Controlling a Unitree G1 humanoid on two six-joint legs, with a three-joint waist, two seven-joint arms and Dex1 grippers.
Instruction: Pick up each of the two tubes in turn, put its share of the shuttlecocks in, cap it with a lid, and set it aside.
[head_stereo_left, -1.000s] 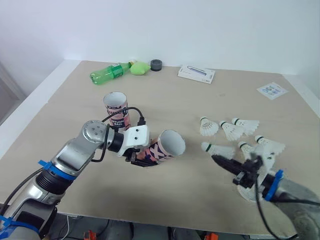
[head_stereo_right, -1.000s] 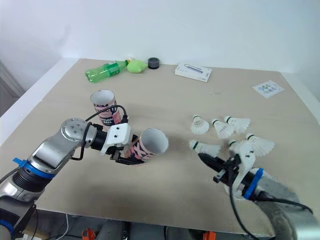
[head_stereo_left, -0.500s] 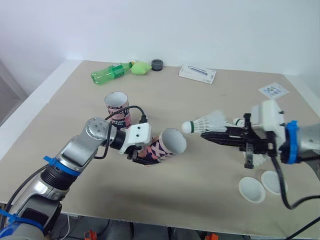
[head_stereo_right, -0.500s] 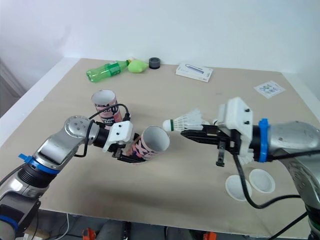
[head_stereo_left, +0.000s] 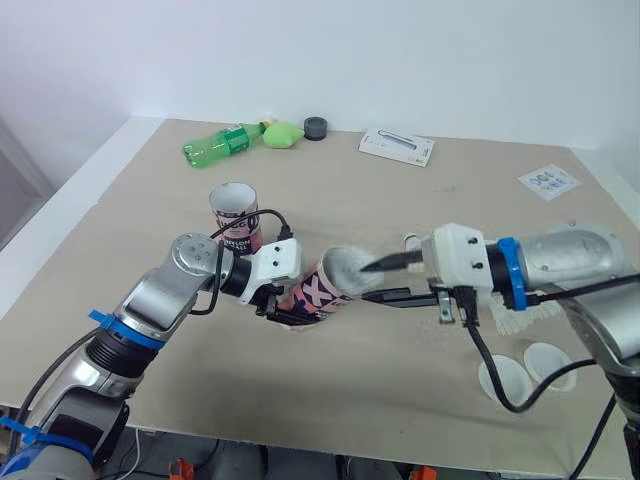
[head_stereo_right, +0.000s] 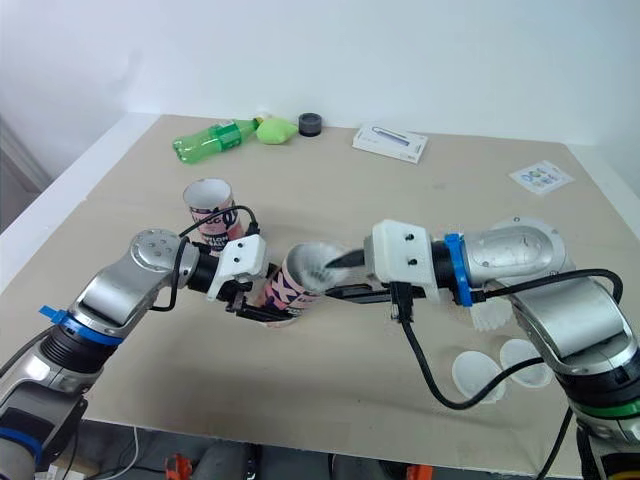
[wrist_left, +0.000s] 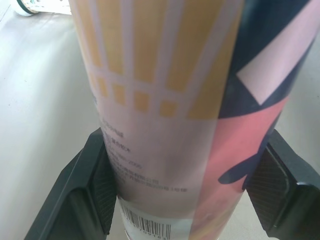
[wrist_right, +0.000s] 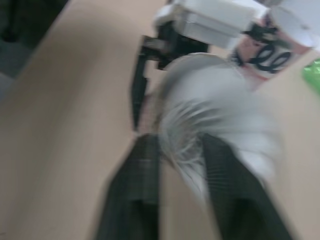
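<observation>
Tan table (head_stereo_left: 380, 200), far edge = 12 o'clock. Green bottle (head_stereo_left: 215, 148) on its side at approx 11, a green lump (head_stereo_left: 282, 134) and dark round cap (head_stereo_left: 316, 128) next to it toward 12. White box (head_stereo_left: 396, 147) flat at 12–1. Printed card (head_stereo_left: 547, 182) at 2. Upright tube (head_stereo_left: 234, 215) at 9. Two white lids (head_stereo_left: 505, 378) side by side at 5; shuttlecocks (head_stereo_left: 525, 318) just beyond them, partly hidden.
</observation>
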